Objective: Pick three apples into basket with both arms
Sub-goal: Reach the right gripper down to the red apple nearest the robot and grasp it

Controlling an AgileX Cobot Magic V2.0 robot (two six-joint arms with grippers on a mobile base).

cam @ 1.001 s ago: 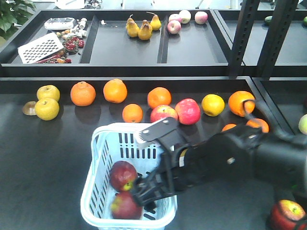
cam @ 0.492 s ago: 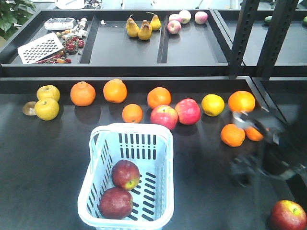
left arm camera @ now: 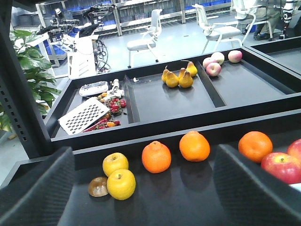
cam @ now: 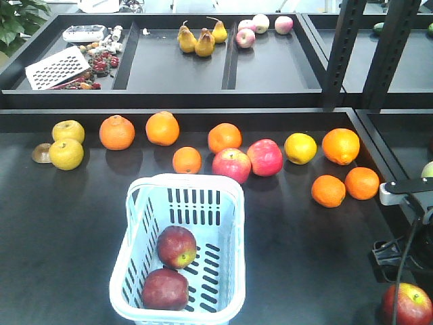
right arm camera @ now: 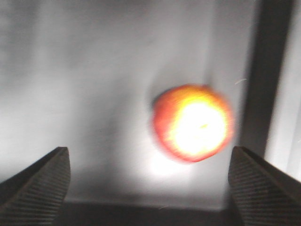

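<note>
- On the black table (cam: pixel 61 223), far left in the front view, two yellow apples (cam: pixel 66 154) sit by a small brown fruit (cam: pixel 41 153); behind them, the back tray (cam: pixel 176 71) holds a perforated white grater (cam: pixel 57 67), yellow pears (cam: pixel 201 37) and pale pink apples (cam: pixel 260 28).
- No brand, label or writing is readable in any view.
- Along the table's back edge runs a row of oranges (cam: pixel 162 128), with two brighter pink-red apples (cam: pixel 247 161) touching near its middle.
- Left of centre stands the basket (cam: pixel 135 203), pale blue-white with slotted walls. Two dark red apples (cam: pixel 177 246) lie inside it, one nearer the far end and one (cam: pixel 165 289) nearer the front, close together.
- At the lower right corner, the third apple (cam: pixel 408 304) rests on the table, well apart from the basket; its yellow patch faces up.
- Just above that apple, the right arm (cam: pixel 406 223) shows as black cabling, black parts and a silver-grey plate.
- From the left wrist view, the left gripper (left arm camera: pixel 143 197) is spread wide with nothing between its black fingers (left arm camera: pixel 35 188), facing the row of fruit.
- From the right wrist view, the right gripper (right arm camera: pixel 150 188) is also spread wide and empty, its ribbed fingertips (right arm camera: pixel 37 181) at either lower corner; the blurred, glare-lit apple (right arm camera: pixel 194 123) lies between them and further off, untouched.
</note>
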